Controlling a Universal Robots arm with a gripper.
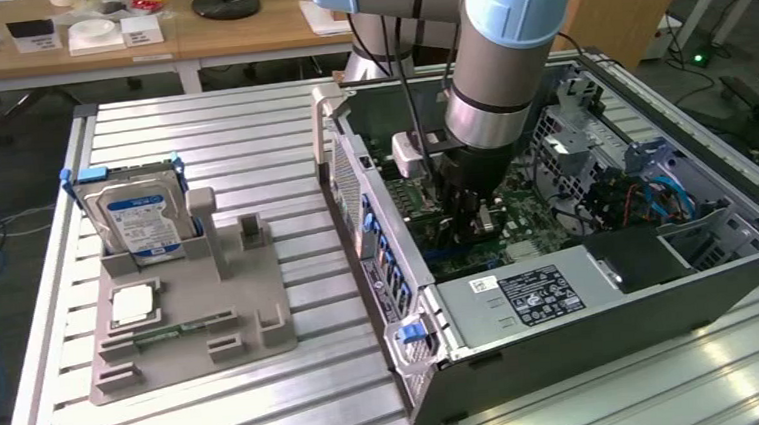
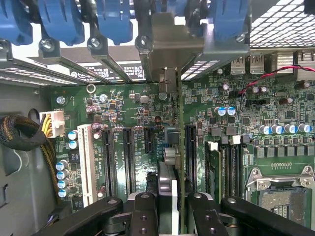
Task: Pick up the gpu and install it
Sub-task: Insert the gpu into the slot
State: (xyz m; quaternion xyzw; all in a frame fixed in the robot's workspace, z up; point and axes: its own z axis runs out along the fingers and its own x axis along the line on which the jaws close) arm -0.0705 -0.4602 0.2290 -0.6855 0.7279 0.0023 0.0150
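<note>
Presently the claw (image 2: 173, 206) is narrowed onto the gpu (image 2: 175, 162), its black fingers (image 2: 143, 211) pressing the card from either side. The card stands on edge, seen edge-on in the wrist view, its metal bracket (image 2: 170, 49) up against the rear slot openings of the case. Its lower edge sits between the long black expansion slots (image 2: 129, 162) of the green motherboard (image 2: 118, 113); whether it is fully seated cannot be told.

The computer case (image 1: 706, 290) lies on its side on the slatted bench (image 1: 213, 124), open face upward, with the power supply (image 1: 533, 297) in its near corner. On the exterior view's left, a grey holder tray (image 1: 188, 336) carries an upright hard drive (image 1: 139, 219) and a small square chip (image 1: 133, 305).

The arm (image 1: 504, 73) reaches straight down into the case, wrist vertical.
</note>
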